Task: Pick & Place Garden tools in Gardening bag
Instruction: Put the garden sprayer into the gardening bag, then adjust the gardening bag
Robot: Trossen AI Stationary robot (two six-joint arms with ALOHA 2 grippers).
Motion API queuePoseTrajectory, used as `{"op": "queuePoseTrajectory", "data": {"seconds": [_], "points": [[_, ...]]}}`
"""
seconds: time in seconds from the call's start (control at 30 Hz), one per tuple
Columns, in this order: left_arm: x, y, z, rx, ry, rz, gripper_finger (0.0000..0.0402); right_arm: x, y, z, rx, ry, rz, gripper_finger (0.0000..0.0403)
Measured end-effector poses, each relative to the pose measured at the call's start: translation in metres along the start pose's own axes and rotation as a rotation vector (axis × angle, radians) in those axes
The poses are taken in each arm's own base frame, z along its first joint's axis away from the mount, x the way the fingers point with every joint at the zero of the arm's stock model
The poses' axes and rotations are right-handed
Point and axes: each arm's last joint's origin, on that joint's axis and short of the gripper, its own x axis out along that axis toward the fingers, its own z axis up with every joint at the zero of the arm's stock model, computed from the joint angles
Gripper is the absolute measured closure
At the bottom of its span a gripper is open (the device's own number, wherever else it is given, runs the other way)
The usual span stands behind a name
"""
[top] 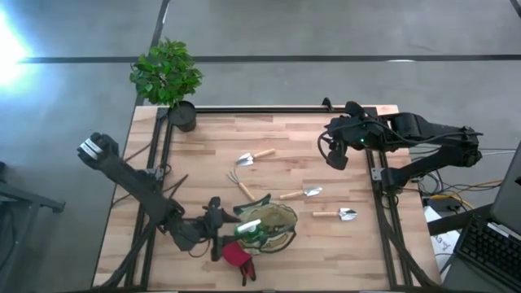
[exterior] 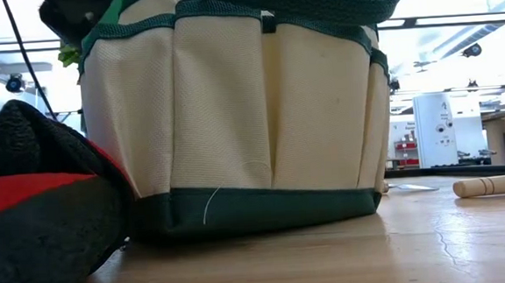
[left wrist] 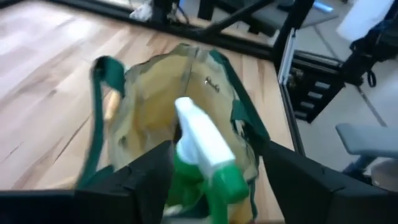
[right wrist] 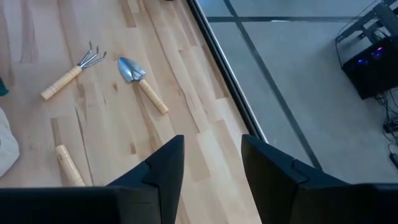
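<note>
The tan gardening bag (top: 273, 221) with dark green trim stands on the table near its front edge and fills the low view (exterior: 233, 116). My left gripper (top: 218, 224) is at the bag's left rim, open by the green spray bottle (left wrist: 202, 162), whose white top points into the bag's mouth (left wrist: 155, 106). The red glove (top: 238, 259) lies on the table in front of the bag, against its base (exterior: 37, 207). Three wooden-handled trowels (top: 254, 156) (top: 301, 194) (top: 336, 214) and a rake (top: 242, 185) lie flat on the table. My right gripper (top: 335, 155) is open and empty, at the table's far right. My left gripper holds nothing between its two fingers (left wrist: 149, 180). The fingers come nearly level from the table's left. The bottle stands in the bag by its left rim, its top over the opening. The fingers are apart in the wrist view.
A leafy potted plant (top: 169, 77) stands at the table's far left corner. The rake (right wrist: 68, 73) and one trowel (right wrist: 142, 81) show below my right gripper. A wooden handle (exterior: 497, 184) lies to the bag's right. Dark frame rails run along both table sides.
</note>
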Motion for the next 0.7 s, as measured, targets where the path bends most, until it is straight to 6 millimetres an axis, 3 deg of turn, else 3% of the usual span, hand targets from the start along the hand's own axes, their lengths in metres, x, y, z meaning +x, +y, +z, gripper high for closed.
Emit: {"op": "queuePoseTrajectory", "data": {"seconds": [0.13,0.3,0.47,0.7], "points": [[-0.028,0.011,0.020,-0.064,0.055,0.074,0.0141,0.001,0.001,-0.001,-0.005,0.004,0.005,0.0258],[-0.049,0.027,0.014,-0.206,0.120,0.135,0.0148,0.009,0.006,-0.008,-0.025,0.047,0.046,0.0270],[-0.047,0.036,-0.012,-0.322,0.189,0.138,0.0151,0.024,0.020,-0.022,-0.025,0.142,0.243,0.0288],[-0.025,0.039,-0.052,-0.449,0.214,0.046,0.0152,0.048,0.055,-0.048,0.019,0.229,0.457,0.0325]]}}
